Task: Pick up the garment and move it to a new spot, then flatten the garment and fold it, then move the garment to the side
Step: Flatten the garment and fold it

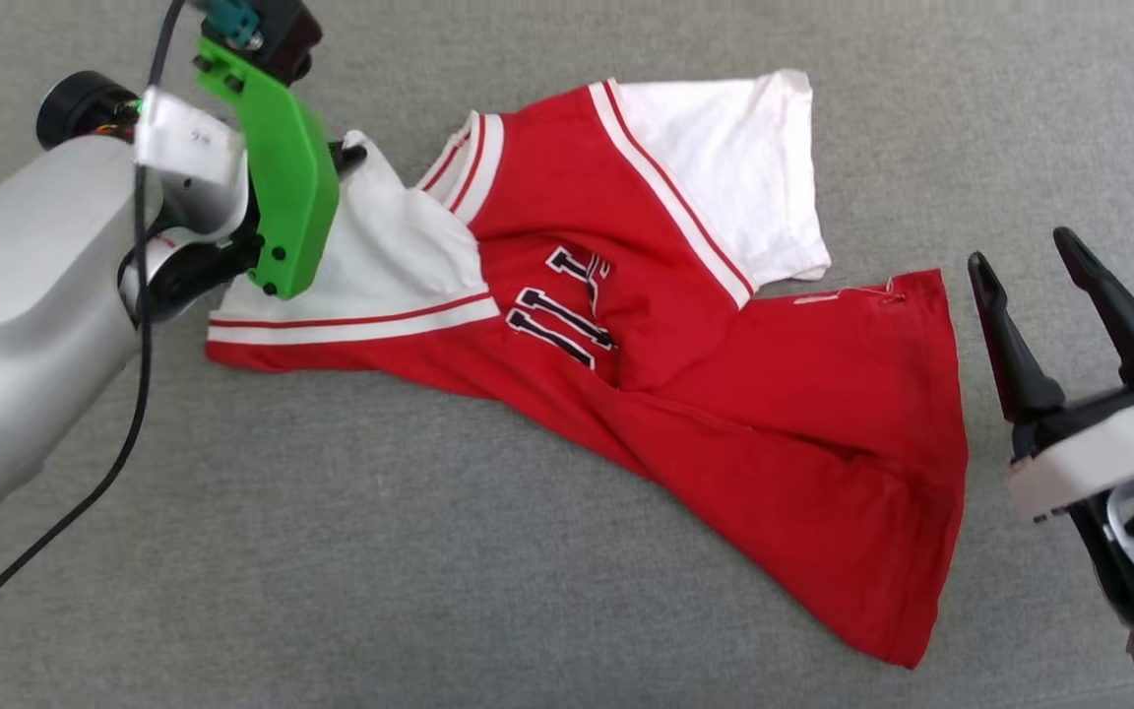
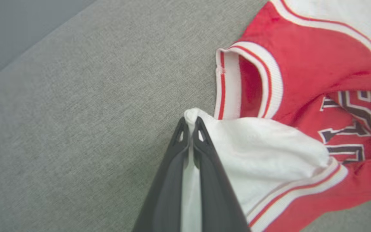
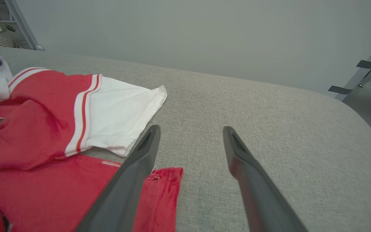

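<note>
On a grey fabric surface [image 1: 331,551], sprawled crumpled across the middle: the garment [image 1: 685,394], red with white sleeves, black lettering creased in folds. At the sleeve nearer the robot's left, left gripper [image 2: 190,124] clamped together on a raised peak of white cloth. Just beside the red hem, right gripper [image 1: 1020,248] hovering, fingers spread apart, holding nothing
</note>
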### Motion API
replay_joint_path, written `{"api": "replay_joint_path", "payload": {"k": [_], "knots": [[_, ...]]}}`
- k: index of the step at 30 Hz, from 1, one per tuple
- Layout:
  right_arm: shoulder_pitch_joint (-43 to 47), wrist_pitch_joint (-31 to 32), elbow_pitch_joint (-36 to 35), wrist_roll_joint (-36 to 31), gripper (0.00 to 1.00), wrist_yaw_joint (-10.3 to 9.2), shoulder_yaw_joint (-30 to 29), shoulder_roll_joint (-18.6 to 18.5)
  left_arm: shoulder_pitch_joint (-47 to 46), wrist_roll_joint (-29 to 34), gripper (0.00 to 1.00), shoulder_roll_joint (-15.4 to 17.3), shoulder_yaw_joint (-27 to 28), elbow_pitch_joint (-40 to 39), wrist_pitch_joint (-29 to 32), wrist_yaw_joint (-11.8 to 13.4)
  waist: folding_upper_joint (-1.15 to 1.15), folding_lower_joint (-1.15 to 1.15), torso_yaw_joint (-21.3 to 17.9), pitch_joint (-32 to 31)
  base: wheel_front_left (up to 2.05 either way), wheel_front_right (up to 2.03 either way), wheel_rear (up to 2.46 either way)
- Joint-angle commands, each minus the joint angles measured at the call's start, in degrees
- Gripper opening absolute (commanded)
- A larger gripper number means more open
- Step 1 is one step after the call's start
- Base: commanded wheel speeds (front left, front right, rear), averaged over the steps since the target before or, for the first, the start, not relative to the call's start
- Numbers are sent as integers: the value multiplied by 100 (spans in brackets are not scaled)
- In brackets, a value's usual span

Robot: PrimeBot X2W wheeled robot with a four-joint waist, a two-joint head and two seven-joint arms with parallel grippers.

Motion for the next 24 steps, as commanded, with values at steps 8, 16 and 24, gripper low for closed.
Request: {"api": "replay_joint_path", "payload": {"k": [8, 16, 24], "knots": [[583, 12, 50, 103, 100, -10, -306, -62, 1060, 26, 0, 904, -15, -1272, -1225, 123, 0, 0, 761, -973, 0, 0, 0], [911, 52, 84, 191, 100, -10, -478, -83, 2789, -43, 0, 1392, -94, -2255, -1540, 838, 0, 0, 1054, -1206, 0, 0, 0], [942, 132, 97, 246, 100, -10, -473, -137, 3821, -216, 0, 1149, -114, -1810, -1592, 983, 0, 0, 1078, -1137, 0, 0, 0]]}}
